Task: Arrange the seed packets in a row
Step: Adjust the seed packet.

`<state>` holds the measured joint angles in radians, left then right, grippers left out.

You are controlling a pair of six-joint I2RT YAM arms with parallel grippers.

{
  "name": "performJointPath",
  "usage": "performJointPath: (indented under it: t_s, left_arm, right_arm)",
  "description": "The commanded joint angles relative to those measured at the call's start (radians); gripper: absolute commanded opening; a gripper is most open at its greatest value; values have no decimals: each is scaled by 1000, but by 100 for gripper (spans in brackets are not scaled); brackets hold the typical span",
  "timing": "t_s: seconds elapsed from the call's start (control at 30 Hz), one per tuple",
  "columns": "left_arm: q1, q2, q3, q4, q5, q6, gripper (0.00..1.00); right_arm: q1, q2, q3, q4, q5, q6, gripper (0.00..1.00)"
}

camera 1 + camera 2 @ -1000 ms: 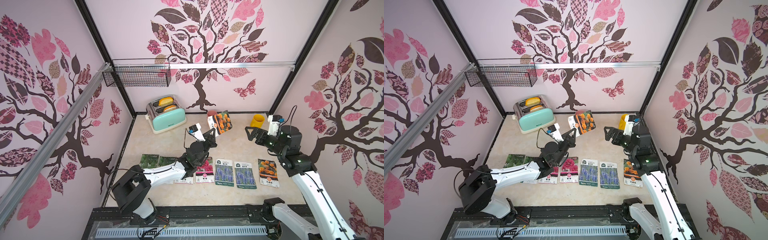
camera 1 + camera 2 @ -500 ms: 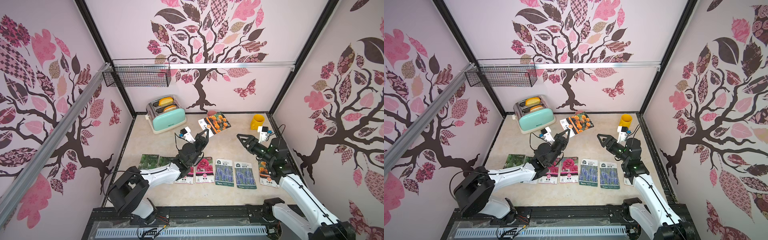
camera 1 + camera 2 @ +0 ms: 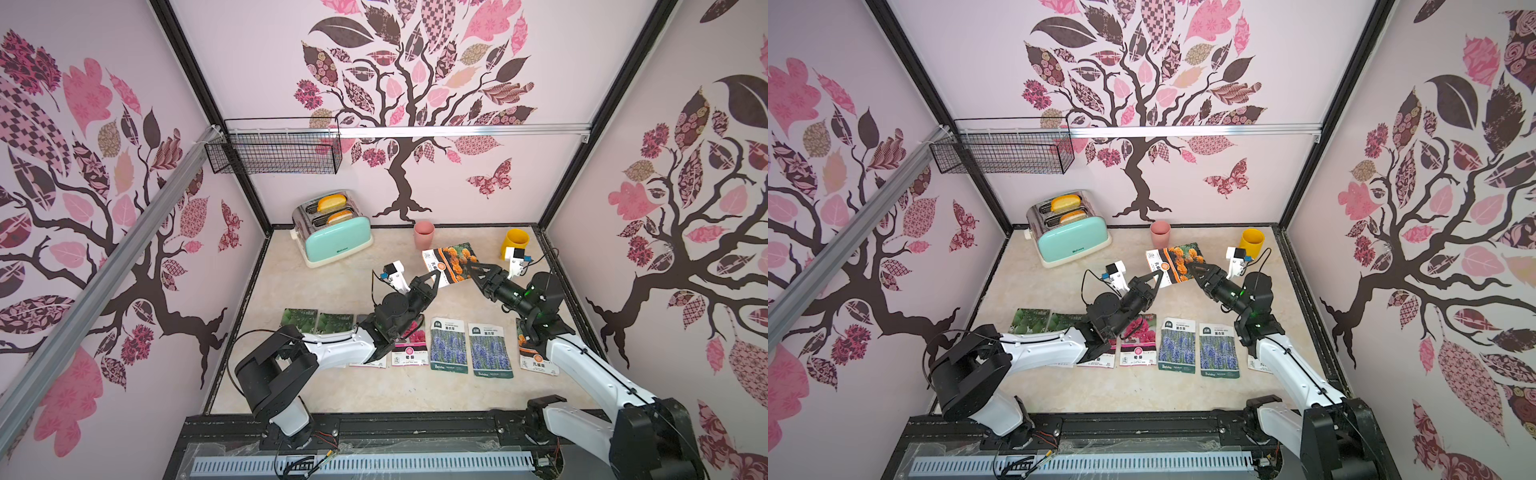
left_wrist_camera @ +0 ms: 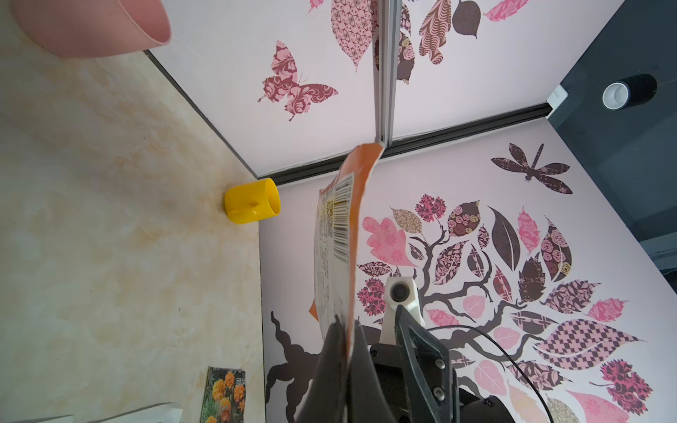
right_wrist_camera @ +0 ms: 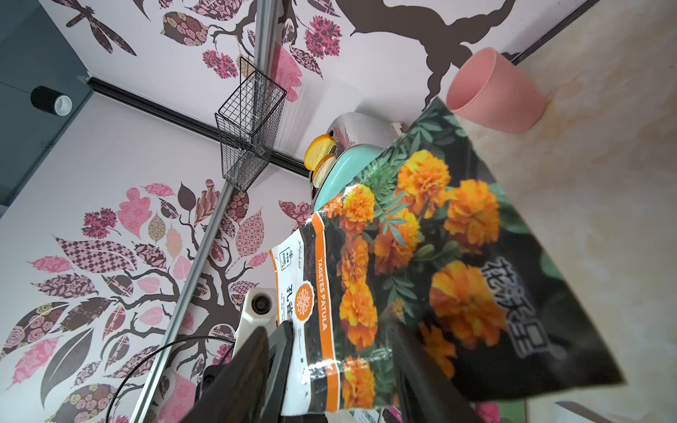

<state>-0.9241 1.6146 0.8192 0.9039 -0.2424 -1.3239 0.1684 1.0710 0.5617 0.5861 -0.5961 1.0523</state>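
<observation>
Now my left jaws pinch the marigold seed packet by its white end above the worktop; my right jaws straddle its opposite edge, still parted.

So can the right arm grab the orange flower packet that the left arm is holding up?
Probably yes. The right end effector is open, with its jaws on either side of the free end of the marigold packet but not yet gripping it. The left end effector pinches the opposite end.
</observation>
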Motion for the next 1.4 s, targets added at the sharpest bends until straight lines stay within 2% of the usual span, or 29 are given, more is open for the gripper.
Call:
performJointPath:
  t_s: [0.0,0.33,0.67,0.93,1.0,1.13,1.2,1.23,1.3,1.37]
  left_arm:
    - [2,10,28,25,-7,33,0]
    - [7,15,69,5,-21,63,0]
    - [14,34,108,3,42,54,0]
    - [-1,43,95,15,64,36,0]
    - [-2,44,91,19,67,32,0]
    - [-6,47,90,29,73,40,0]
    - [1,32,79,25,89,59,0]
    - [17,16,68,16,123,77,5]
    - [73,-37,48,-55,229,124,33]
    - [158,-109,35,-195,384,226,59]
  right_arm:
    - [5,-52,9,-15,1,-31,55]
    - [5,-119,-29,-73,-11,-44,51]
    - [5,-41,31,-43,-11,-46,48]
    - [5,79,95,94,2,-6,47]
    - [5,103,102,139,2,22,40]
    - [5,126,104,184,2,45,2]
    - [5,111,107,142,9,6,0]
    - [2,97,108,106,12,-28,0]
    - [-3,62,114,16,9,-106,0]
    - [-11,36,147,-124,-19,-220,0]
